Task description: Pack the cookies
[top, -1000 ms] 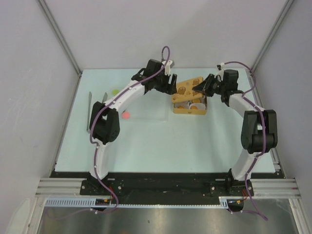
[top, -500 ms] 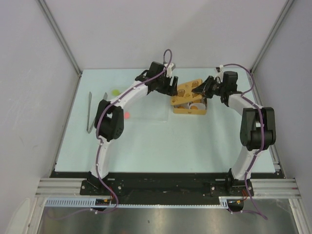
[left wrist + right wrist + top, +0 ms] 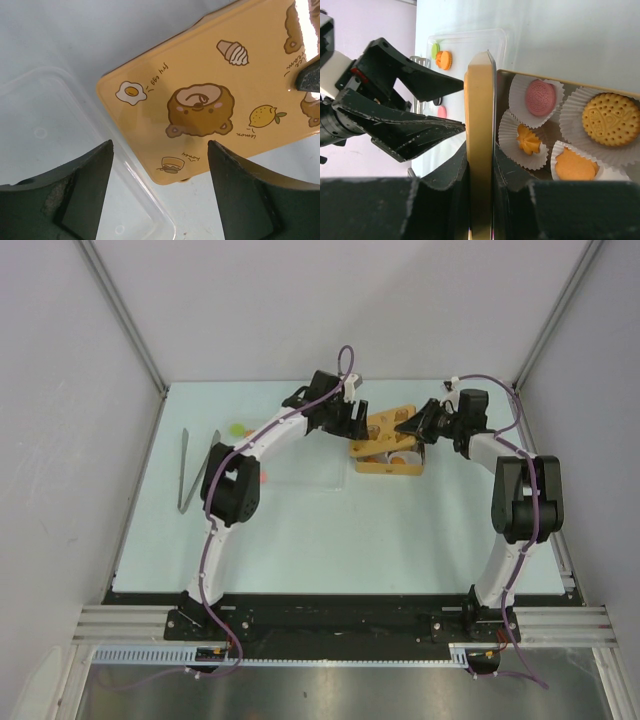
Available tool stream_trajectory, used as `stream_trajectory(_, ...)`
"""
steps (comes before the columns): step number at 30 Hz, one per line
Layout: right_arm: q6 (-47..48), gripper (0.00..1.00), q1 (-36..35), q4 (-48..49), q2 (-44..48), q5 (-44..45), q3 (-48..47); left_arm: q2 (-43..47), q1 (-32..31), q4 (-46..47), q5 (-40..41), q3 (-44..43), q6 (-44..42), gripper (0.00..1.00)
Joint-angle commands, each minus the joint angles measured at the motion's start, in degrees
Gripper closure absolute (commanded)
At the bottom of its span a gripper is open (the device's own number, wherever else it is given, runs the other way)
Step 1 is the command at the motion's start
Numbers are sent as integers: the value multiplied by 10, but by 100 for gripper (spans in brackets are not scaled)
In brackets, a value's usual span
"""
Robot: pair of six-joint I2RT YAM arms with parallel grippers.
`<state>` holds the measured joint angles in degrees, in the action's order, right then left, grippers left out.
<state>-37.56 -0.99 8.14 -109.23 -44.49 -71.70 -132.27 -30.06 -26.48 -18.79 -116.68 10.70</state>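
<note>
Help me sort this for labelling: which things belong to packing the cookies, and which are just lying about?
In the job: cookies in the tin, loose cookies, yellow tin, lid gripped by the right claw, open left claw near it.
Lying about: metal tongs, clear plastic tray.

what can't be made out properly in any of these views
- top external: the tilted lid covers most of the box's inside
- top external: loose cookies on the clear tray too small to identify
- left wrist: the lid fills the frame, hiding the box; the tray runs off the left edge
- right wrist: the box is cut off by the right edge
</note>
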Motion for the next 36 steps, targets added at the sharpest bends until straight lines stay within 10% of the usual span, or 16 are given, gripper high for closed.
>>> stream_trajectory(1,1,100,6,31,-9,-10,-2,0,3,4,-35,-18,28,19)
stream_trajectory(36,-11,99,41,44,-71,-70,-12,-15,3,11,-40,19,35,17)
